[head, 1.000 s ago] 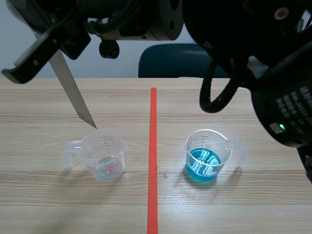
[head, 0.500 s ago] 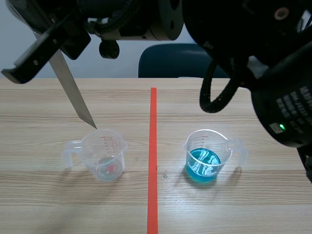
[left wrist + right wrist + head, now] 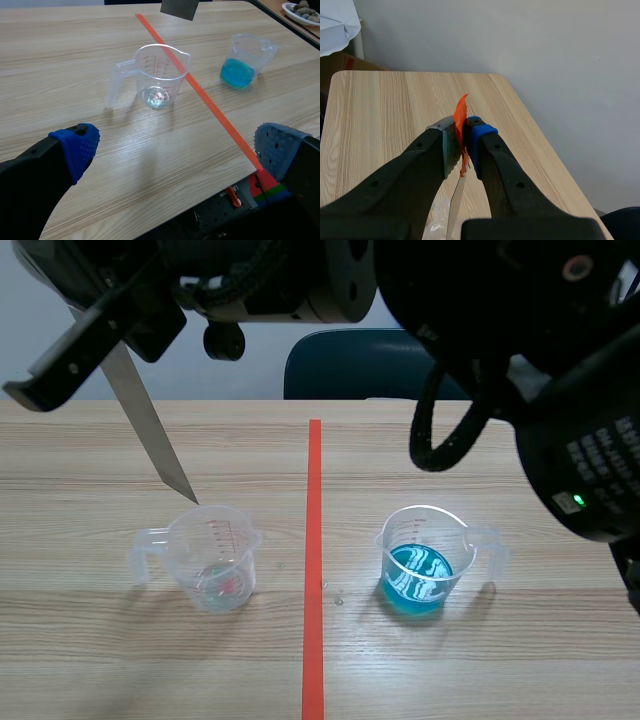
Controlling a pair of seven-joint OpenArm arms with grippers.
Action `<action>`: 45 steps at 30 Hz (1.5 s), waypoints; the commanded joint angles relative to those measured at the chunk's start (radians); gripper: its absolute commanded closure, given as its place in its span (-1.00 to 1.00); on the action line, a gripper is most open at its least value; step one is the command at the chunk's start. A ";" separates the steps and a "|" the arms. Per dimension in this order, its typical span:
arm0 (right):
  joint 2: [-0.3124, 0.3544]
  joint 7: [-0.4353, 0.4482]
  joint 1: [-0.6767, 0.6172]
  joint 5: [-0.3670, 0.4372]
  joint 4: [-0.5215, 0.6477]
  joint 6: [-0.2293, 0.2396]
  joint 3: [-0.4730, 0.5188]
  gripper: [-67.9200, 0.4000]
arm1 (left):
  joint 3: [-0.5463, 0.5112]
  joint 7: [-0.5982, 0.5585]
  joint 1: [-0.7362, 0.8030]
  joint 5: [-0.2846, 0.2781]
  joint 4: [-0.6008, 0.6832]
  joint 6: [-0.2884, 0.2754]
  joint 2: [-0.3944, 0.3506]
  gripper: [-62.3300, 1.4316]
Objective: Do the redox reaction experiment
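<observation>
The left wrist view alone shows the left gripper gaping wide over the table's near edge, blue pads well apart, holding nothing. Ahead stands the clear measuring cup with a little liquid at its bottom. Across the orange-red tape line stands the cup of blue liquid.

Only the right wrist view shows the right gripper clamped on a metal strip bearing orange tape. In the scene view the strip's tip is at the clear cup's far rim.

Nothing has visibly shifted from the earlier frames.
</observation>
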 commanded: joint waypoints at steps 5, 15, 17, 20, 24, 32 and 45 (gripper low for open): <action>0.000 0.019 0.011 0.007 0.003 -0.003 0.013 0.97 | -0.003 -0.018 0.002 -0.007 0.013 -0.002 0.002 -1.00; 0.135 0.093 -0.006 0.037 0.034 -0.003 0.061 0.97 | -0.003 -0.017 0.002 -0.007 0.013 -0.002 0.002 -1.00; 0.177 0.101 -0.019 0.067 0.054 0.001 0.090 0.97 | -0.003 -0.017 0.002 -0.007 0.013 -0.002 0.002 -1.00; 0.245 0.122 -0.043 0.114 0.077 0.012 0.140 0.97 | -0.003 -0.018 0.002 -0.007 0.013 -0.002 0.002 -1.00; 0.344 0.155 -0.082 0.166 0.094 0.032 0.207 0.97 | -0.003 -0.016 0.002 -0.007 0.013 -0.002 0.002 -1.00; 0.584 0.298 -0.161 0.235 0.095 0.063 0.341 0.97 | -0.003 -0.015 0.002 -0.007 0.013 -0.002 0.002 -1.00; 0.852 0.438 -0.311 0.340 0.091 0.170 0.522 0.97 | -0.003 -0.014 0.002 -0.006 0.013 -0.002 0.002 -1.00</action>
